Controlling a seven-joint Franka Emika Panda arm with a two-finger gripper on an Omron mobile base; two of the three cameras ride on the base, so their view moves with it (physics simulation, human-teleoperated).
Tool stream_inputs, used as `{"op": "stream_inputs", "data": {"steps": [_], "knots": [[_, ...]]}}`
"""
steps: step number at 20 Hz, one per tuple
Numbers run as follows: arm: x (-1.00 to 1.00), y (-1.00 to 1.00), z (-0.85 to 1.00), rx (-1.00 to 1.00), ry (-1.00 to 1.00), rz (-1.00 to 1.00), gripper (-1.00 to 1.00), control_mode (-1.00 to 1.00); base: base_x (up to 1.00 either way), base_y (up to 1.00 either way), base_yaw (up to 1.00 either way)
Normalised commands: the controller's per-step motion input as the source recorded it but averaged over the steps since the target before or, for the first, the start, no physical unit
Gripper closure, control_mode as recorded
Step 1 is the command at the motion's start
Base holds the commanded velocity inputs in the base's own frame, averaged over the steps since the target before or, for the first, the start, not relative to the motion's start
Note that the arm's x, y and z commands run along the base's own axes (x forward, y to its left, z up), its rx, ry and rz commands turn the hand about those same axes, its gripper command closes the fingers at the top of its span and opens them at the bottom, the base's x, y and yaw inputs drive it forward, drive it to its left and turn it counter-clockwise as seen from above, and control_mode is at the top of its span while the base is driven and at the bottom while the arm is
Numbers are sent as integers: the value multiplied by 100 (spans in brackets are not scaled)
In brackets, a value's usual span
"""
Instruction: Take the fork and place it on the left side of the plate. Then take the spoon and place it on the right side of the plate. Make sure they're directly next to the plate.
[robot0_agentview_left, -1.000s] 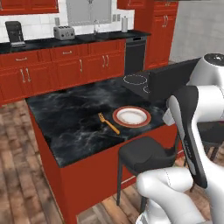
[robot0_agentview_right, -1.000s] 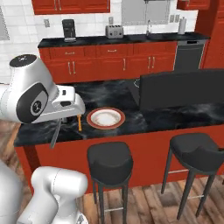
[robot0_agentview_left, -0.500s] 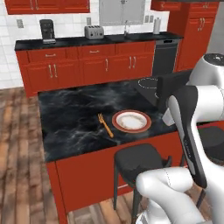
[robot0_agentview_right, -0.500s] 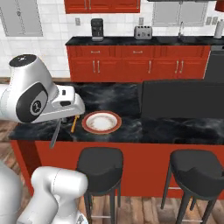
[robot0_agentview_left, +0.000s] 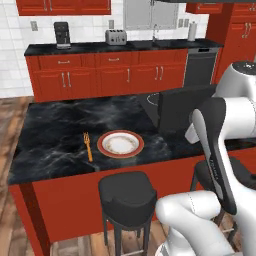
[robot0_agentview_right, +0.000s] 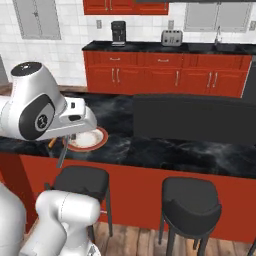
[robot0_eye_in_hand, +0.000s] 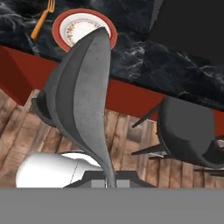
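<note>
The grey spoon (robot0_eye_in_hand: 83, 96) fills the middle of the hand view, bowl upward, with my gripper (robot0_eye_in_hand: 111, 176) shut on its thin handle. In the right base view the spoon (robot0_agentview_right: 62, 152) hangs from the hand over the counter's front edge, just left of the plate (robot0_agentview_right: 96, 141). The round white plate (robot0_agentview_left: 120, 144) with its reddish-brown rim lies on the black island counter. The orange fork (robot0_agentview_left: 88, 146) lies close beside the plate's left edge, tines pointing away from me. From the hand, the plate (robot0_eye_in_hand: 59, 29) and fork (robot0_eye_in_hand: 41, 19) show beyond the spoon's bowl.
A large dark block (robot0_agentview_left: 182, 107) stands on the counter right of the plate. Black stools (robot0_agentview_left: 127, 192) (robot0_agentview_right: 192, 202) stand in front of the red island. A toaster (robot0_agentview_left: 115, 36) and coffee machine (robot0_agentview_left: 61, 34) sit on the back counter.
The whole picture has shifted in both base views, so the base has driven along the island. The spoon stays held the same way; fork and plate lie as before.
</note>
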Motion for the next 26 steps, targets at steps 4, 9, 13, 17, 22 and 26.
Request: {"op": "stream_inputs", "data": {"steps": [4, 9, 13, 17, 22, 26], "knots": [[0, 0, 0, 0, 0, 0, 100, 100, 85, -43, 14], [100, -5, -37, 2, 12, 5, 100, -100, 0, 0, 0], [74, 23, -55, 0, 11, 0, 100, -100, 0, 0, 0], [58, 36, -58, 0, 11, -3, 100, -100, 0, 0, 0], [58, 23, -49, 0, 7, -8, 100, -100, 0, 0, 0], [53, 1, -42, 0, 3, -7, 100, -100, 0, 0, 0]]}}
